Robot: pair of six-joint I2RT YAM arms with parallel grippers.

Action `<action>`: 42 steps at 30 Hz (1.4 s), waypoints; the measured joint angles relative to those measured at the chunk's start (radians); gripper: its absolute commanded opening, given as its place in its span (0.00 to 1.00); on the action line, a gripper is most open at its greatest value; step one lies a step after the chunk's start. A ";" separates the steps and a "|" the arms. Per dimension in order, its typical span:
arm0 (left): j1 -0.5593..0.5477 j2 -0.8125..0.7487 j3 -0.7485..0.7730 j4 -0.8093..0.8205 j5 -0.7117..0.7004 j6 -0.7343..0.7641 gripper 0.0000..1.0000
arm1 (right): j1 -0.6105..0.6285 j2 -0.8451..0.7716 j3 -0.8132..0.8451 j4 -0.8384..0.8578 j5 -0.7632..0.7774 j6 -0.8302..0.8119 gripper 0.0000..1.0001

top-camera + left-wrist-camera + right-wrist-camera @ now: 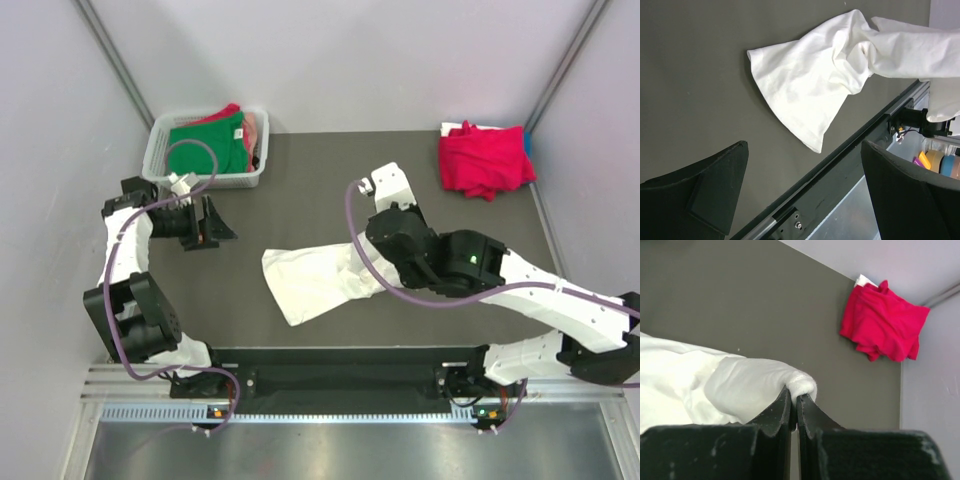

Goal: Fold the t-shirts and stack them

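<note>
Bright, even, diffuse overhead light in all three views: faint soft shadows under the white t-shirt on the matte dark table, mild sheen on the near metal plate, shirt highlights near clipping, fingers of the left gripper slightly soft at the lens.

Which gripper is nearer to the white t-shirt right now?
Right. The right gripper is shut on a bunched fold of the white t-shirt; the left gripper hangs open to its left, apart from it, near the basket.

The left arm holds its jaws wide, the right arm its jaws pinched.
</note>
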 measured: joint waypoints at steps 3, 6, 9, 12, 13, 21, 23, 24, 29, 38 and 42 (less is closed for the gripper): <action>0.000 0.000 0.031 -0.023 0.000 0.013 0.98 | -0.032 0.012 -0.038 0.011 0.005 0.032 0.00; -0.008 0.000 0.073 -0.061 0.000 0.029 0.98 | -0.086 0.014 -0.125 0.035 -0.028 0.063 0.00; -0.058 -0.001 0.136 -0.108 -0.030 0.057 0.98 | -0.159 0.038 -0.253 0.078 -0.108 0.092 0.09; -0.180 -0.024 0.164 -0.109 -0.108 0.069 0.98 | -0.231 0.077 -0.350 0.127 -0.193 0.103 0.07; -0.209 -0.036 0.161 -0.107 -0.123 0.068 0.98 | -0.261 0.081 -0.373 0.145 -0.225 0.103 0.03; -0.266 -0.081 0.114 -0.102 -0.184 0.061 0.98 | -0.550 0.027 -0.417 0.288 -0.303 0.088 0.00; -0.265 -0.064 0.109 -0.104 -0.188 0.061 0.98 | -0.550 0.023 -0.417 0.318 -0.280 0.079 0.26; -0.265 -0.056 0.109 -0.103 -0.188 0.061 0.98 | -0.550 0.026 -0.417 0.328 -0.277 0.076 0.31; -0.275 -0.042 0.119 -0.123 -0.195 0.070 0.98 | -0.557 0.079 -0.417 0.391 -0.325 0.085 0.88; -0.374 -0.047 0.114 -0.170 -0.298 0.131 0.99 | -0.542 0.159 -0.504 0.430 -0.498 0.156 1.00; -0.424 -0.049 0.028 -0.170 -0.335 0.138 0.98 | -0.534 0.157 -0.527 0.439 -0.542 0.169 1.00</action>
